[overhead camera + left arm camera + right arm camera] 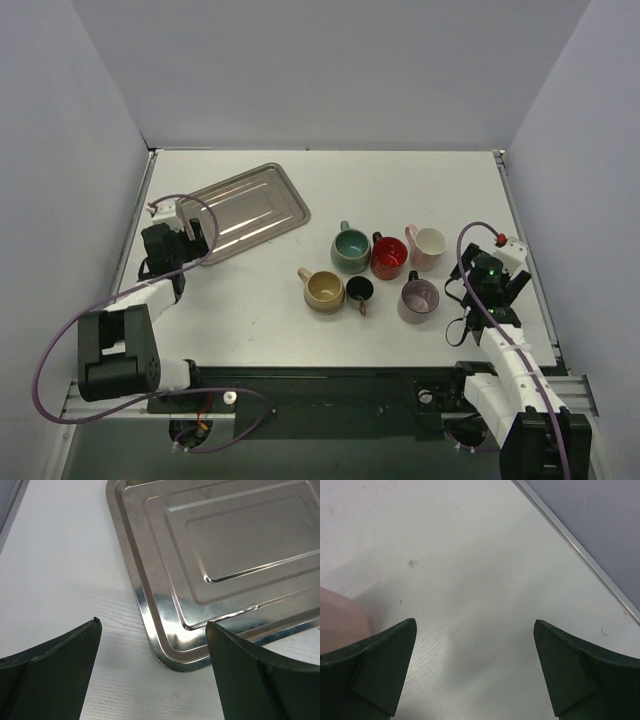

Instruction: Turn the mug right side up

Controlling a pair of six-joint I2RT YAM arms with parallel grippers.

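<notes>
Both sets of jaws spread, holding nothing; left jaws hang over the near corner of the shiny steel baking tray [240,555], well apart from the mugs; right jaws hang over bare white bench [485,580], with the mug cluster just to their left. Nearest the right jaws is the pink-and-white mug; the pale pink curve [340,622] at my right wrist view's edge is that or the lavender glazed mug, cannot tell which. All six mugs show mouths up, axes vertical; I judge nothing left to flip.

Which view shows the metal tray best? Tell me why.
Top external: most of the tray is visible, empty. The left wrist view shows only one corner of it, close up; the right wrist view shows none.
</notes>
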